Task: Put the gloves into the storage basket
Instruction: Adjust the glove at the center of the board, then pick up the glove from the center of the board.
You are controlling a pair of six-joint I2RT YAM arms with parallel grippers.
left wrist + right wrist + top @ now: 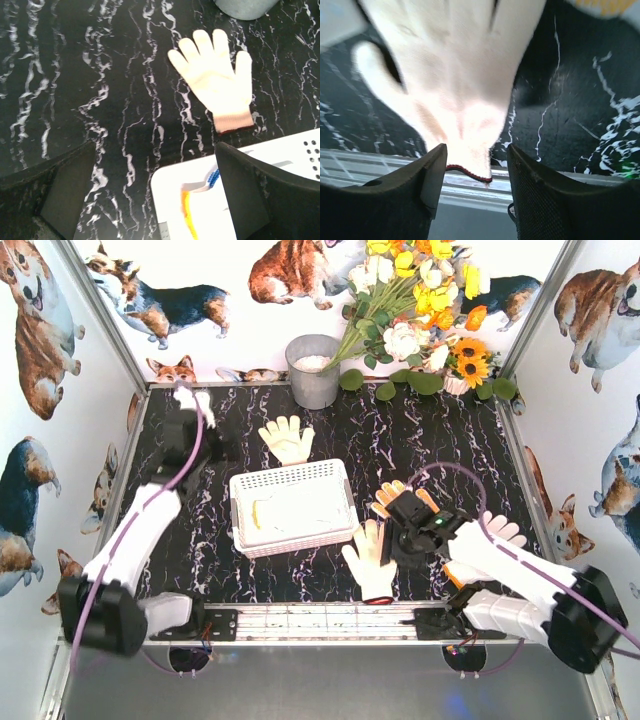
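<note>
Sitting low by the near rail, the right hand is open, with one finger on each side of the cuff of a cream-white knit glove. That glove lies on the black marbled bench, just right of the white plastic storage basket with lattice sides. If the hand shuts on only the thin cuff edge, the glove may slip out on the way. Its floppy part could also catch on the basket rim and hang outside. The left hand is open too and holds nothing. It is near the basket's far corner, so the arms might bump there.
</note>
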